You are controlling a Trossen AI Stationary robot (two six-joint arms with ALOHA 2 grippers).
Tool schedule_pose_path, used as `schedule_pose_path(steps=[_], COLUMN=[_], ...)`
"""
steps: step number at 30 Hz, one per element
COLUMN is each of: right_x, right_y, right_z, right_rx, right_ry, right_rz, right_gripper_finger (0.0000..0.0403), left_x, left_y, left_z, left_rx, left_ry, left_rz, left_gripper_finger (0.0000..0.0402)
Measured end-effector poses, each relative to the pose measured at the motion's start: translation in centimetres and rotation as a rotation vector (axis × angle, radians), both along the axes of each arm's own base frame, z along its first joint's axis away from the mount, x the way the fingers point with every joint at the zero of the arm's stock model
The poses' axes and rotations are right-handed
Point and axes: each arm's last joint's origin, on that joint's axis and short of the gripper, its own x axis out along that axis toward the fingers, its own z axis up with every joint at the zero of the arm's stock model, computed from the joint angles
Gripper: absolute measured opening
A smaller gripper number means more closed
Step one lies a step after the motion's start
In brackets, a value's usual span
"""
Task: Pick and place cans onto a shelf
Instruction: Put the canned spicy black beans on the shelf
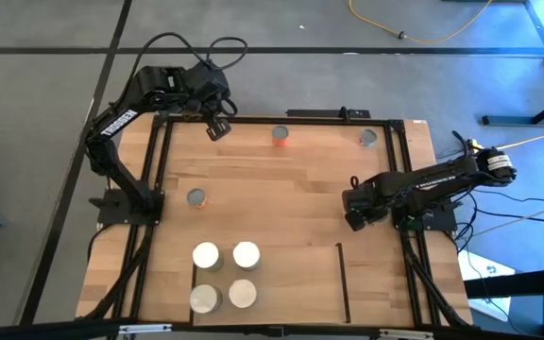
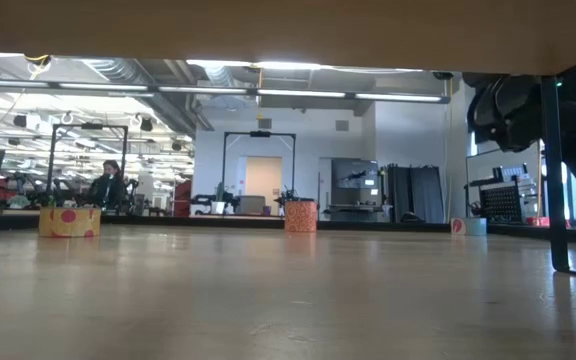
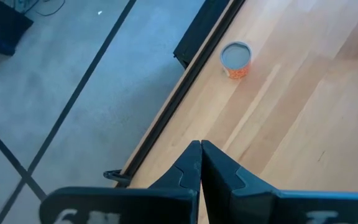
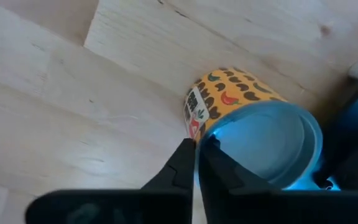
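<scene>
Four white-topped cans (image 1: 225, 276) stand on the light-wood shelf (image 1: 296, 283) at the table's near side. Three more cans stand on the tabletop, one at the left (image 1: 196, 197) and two at the far edge (image 1: 280, 135) (image 1: 368, 138). My left gripper (image 1: 218, 127) is shut and empty above the far left corner; its wrist view shows the orange-sided can (image 3: 235, 59) ahead of it. My right gripper (image 1: 355, 219) is shut, low at the table's right side, its tips (image 4: 196, 149) closed on the rim of a yellow patterned can (image 4: 241, 106). The arm hides that can in the high view. My right gripper's fingertips (image 4: 188, 155) pinch the yellow can's rim between them, one inside and one outside. The can stands on the tabletop.
The table's black frame bars run along its left, far and right edges (image 1: 163, 170). The shelf's thin black bar (image 1: 341, 279) stands close to my right gripper. Bare wood lies in the middle of the table (image 1: 281, 198). A person (image 2: 106, 185) sits far off in the room.
</scene>
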Motion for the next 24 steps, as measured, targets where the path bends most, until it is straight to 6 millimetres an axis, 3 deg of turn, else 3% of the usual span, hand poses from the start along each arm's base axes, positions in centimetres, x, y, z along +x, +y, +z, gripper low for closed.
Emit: schedule_pose_path(steps=[9, 17, 24], right_x=[-0.2, 1.0, 1.1], right_y=[-0.1, 0.0, -0.2], right_z=[0.9, 5.6, 11.6], right_rx=[-0.031, -0.032, -0.088], right_ry=[0.060, 0.040, 0.024], right_rz=[0.014, 0.055, 0.079], right_gripper_finger=[0.0008, 0.0008, 0.0007], left_x=[0.0, 0.0, 0.0], left_y=[0.0, 0.0, -0.1], left_z=[0.0, 0.0, 0.0], left_rx=[0.000, 0.000, -0.017], left_ry=[0.001, 0.002, -0.005], left_rz=[-0.001, -0.002, -0.015], left_gripper_finger=[0.0000, 0.0000, 0.0000])
